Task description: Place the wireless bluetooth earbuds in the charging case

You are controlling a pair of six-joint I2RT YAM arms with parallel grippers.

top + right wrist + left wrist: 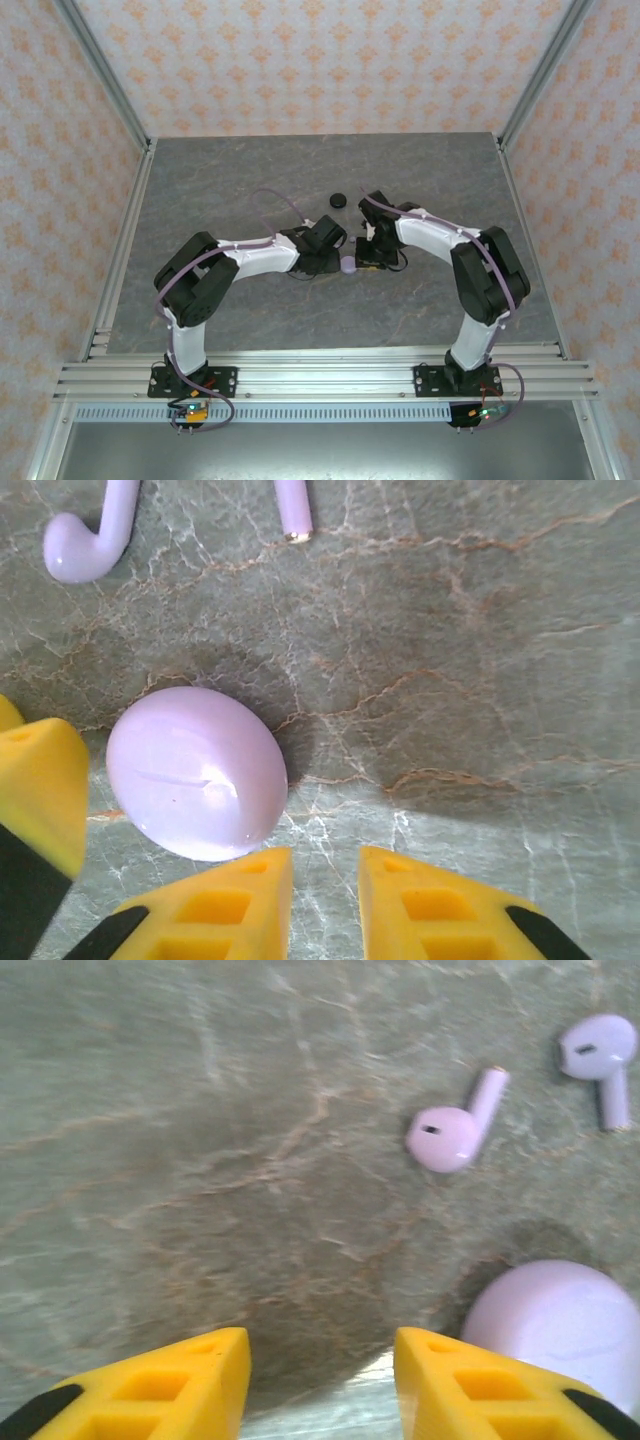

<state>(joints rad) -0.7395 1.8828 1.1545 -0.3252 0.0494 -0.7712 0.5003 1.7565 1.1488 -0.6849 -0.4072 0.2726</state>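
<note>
- The nearer earbud (448, 1132) and the farther earbud (600, 1050), both pale lilac, lie loose on the grey marbled surface (200, 1160). They are ahead of the left claw (322, 1365) and off to its right, apart from each other and from the case.
- The lilac case (195, 772), a smooth rounded shell that looks closed, rests just ahead and to the left of the right claw (325, 885). It also lies just beside the left claw's right-hand finger.
- The left claw is released, its yellow fingers spread wide with nothing between them, low over the surface.
- The right claw is also released, with only a narrow gap and nothing held.
- From above, both arms are seen bent at the elbow and reaching inward, so the claws meet around the case at mid-surface. A black round case (338, 200) lies beyond them, apart.
- The step in hand is judged to be securing the case so its lid can be opened; no earbud is in it.
- The case should be gripped low on its sides, since the slick shell may skid. The lid seam cannot be made out, so it should be found first. The loose earbuds should not be knocked.
</note>
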